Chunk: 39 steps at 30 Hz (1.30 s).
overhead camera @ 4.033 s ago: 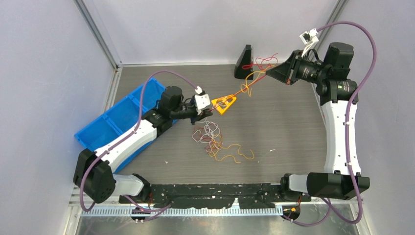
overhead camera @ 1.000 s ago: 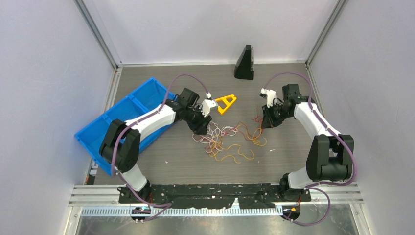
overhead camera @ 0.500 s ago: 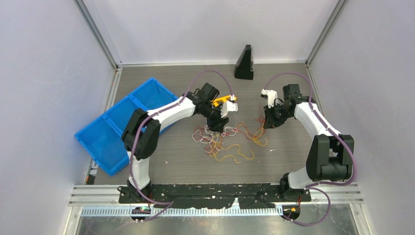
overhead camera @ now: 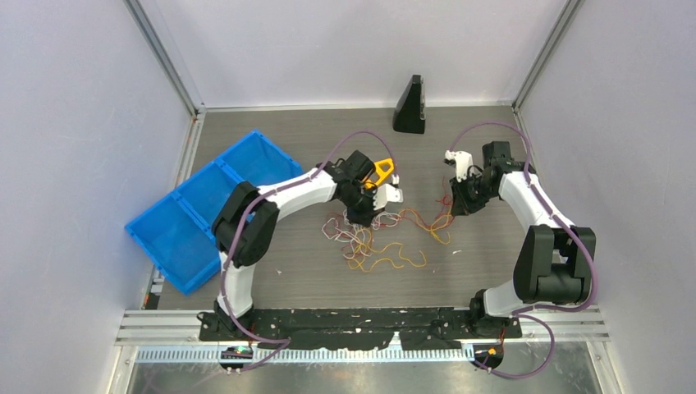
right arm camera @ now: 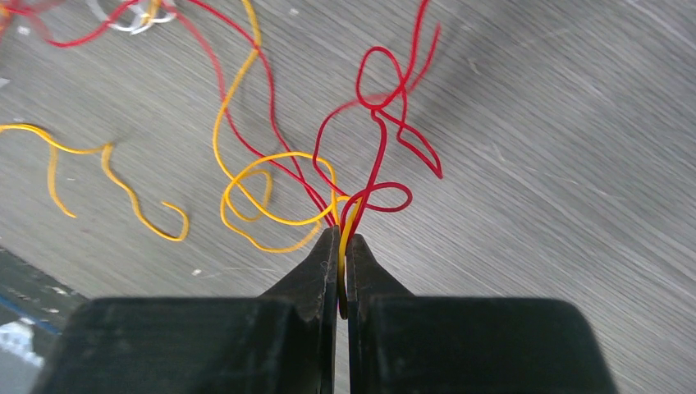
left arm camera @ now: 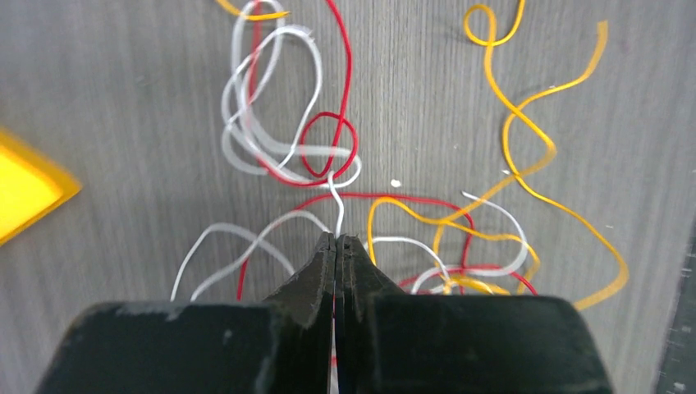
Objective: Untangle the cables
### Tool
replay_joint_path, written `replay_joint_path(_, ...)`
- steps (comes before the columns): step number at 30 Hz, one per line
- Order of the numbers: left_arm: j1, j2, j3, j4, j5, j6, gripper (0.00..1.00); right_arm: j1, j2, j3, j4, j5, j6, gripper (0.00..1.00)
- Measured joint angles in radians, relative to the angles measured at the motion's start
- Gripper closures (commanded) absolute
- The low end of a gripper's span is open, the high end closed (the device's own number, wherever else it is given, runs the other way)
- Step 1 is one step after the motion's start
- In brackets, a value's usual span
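cables (overhead camera: 379, 246) tangled; left claw (left arm camera: 337, 238) clamps white cable (left arm camera: 338, 205), right claw (right arm camera: 341, 235) yellow cable (right arm camera: 283, 154); yellow triangle (left arm camera: 25, 193) nearby

Two slim robot arms, the left arm (overhead camera: 287, 190) and the right arm (overhead camera: 533, 205), have smooth white shells between chunky black joints and rise from a black base plate (overhead camera: 361, 322). A purple cable (overhead camera: 361, 135) loops along each, ending at a small white box (overhead camera: 392, 194) on the wrist. Each arm ends in matte black, wedge-shaped fingers (left arm camera: 316, 283) that taper to thin tips.

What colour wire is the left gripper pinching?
White wire, in the left gripper; left wrist view shows it best.
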Motion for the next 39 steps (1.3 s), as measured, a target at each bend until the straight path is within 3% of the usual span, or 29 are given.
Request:
replay_joint_path(6,0.130,-0.286,0.006,-0.042,0.042,-0.093,1.00,-0.066,0.010,-0.037,0.034,0.114,-0.096,0.95)
replay_joint_path(12,0.400,-0.573,0.051,-0.031,0.119,-0.217,1.00,-0.119,0.072,-0.080,0.083,0.237,-0.185,0.95)
replay_joint_path(17,0.531,-0.663,0.077,0.019,0.136,-0.342,1.00,-0.121,0.077,-0.117,0.124,0.294,-0.229,0.95)
replay_joint_path(21,0.557,-0.696,0.073,0.056,0.153,-0.406,1.00,-0.116,0.081,-0.109,0.100,0.250,-0.234,0.94)
replay_joint_path(23,0.557,-0.715,0.058,0.084,0.177,-0.451,1.00,-0.107,0.080,-0.076,0.057,0.188,-0.230,0.74)
replay_joint_path(24,0.557,-0.721,0.051,0.095,0.189,-0.473,1.00,-0.100,0.079,-0.058,0.040,0.157,-0.227,0.54)
replay_joint_path(30,0.548,-0.736,0.007,0.159,0.325,-0.600,1.00,-0.034,0.041,0.126,-0.113,-0.061,-0.188,0.01)
replay_joint_path(35,0.501,-0.743,-0.053,0.191,0.378,-0.663,1.00,-0.002,-0.055,0.254,-0.143,-0.219,-0.133,0.05)
replay_joint_path(39,0.488,-0.756,-0.086,0.195,0.376,-0.686,1.00,0.107,-0.183,0.270,-0.092,-0.266,-0.055,0.05)
